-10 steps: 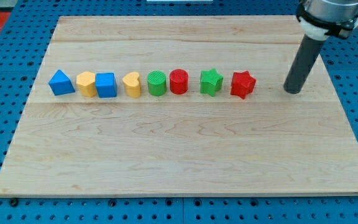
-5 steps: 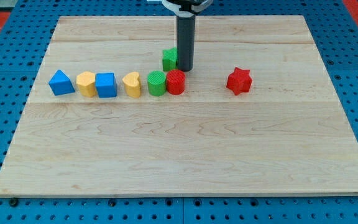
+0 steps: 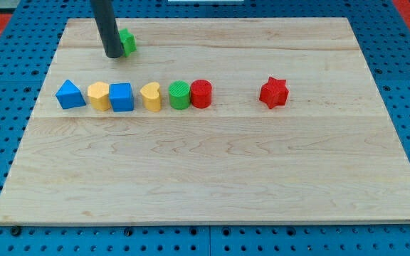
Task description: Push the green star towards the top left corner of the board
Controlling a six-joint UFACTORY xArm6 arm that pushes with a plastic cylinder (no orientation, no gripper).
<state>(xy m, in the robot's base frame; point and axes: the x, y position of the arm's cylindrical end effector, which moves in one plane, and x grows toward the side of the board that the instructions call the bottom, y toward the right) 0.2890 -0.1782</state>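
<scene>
The green star lies near the board's top left, partly hidden behind the dark rod. My tip rests on the board just left of and slightly below the star, touching or almost touching it.
A row of blocks runs across the board: blue triangle-like block, yellow block, blue cube, yellow heart, green cylinder, red cylinder. A red star sits apart to the right. The wooden board lies on a blue pegboard.
The rod came from the right edge, pushed the green star out of the row up and leftwards to the top left area. The red cylinder and red star shifted slightly.
</scene>
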